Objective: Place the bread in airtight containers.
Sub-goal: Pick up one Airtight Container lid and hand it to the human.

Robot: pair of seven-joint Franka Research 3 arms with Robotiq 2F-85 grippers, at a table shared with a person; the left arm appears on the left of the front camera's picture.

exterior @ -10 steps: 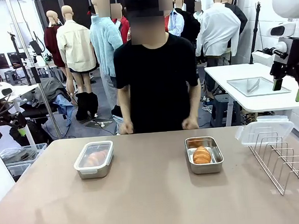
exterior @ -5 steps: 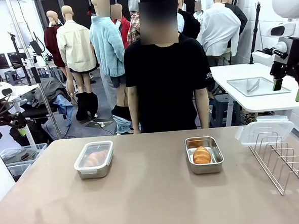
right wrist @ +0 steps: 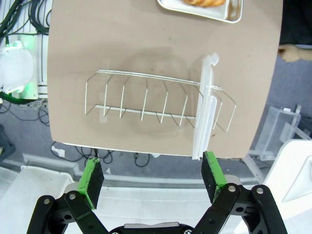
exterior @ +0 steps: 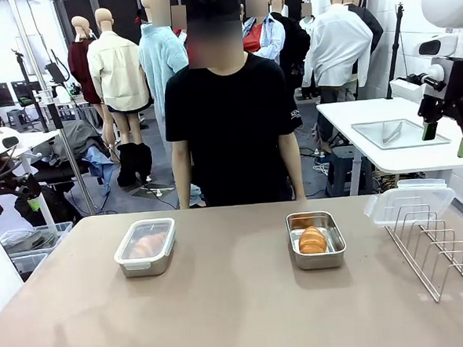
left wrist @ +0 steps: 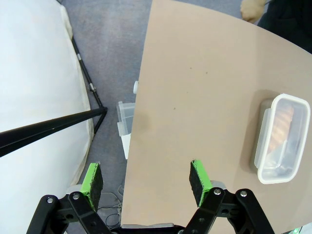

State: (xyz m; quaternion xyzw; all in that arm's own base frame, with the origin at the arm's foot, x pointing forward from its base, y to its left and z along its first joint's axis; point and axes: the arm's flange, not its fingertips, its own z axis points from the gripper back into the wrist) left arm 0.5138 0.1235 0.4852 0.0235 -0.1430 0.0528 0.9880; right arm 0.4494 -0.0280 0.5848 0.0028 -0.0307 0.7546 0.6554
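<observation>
Two end effectors hang raised off the bench [exterior: 224, 315], both spread wide and empty. The left end effector [left wrist: 146, 176] straddles the bench's edge and the right end effector [right wrist: 152, 173] sits just outside it. Just ahead of the right one, a wire rack [right wrist: 146, 105] props a clear lid [right wrist: 205, 117] on edge, probably parked there for easy pickup. Farther ahead sits the open tin [exterior: 318, 262] holding bread [exterior: 313, 240]; the right wrist view cuts most of it off. Ahead and to one side of the left one, the lidded tin [left wrist: 280, 139] shows its bread only dimly through plastic. A person [exterior: 232, 126] stands beyond the bench, hands hanging at the sides.
</observation>
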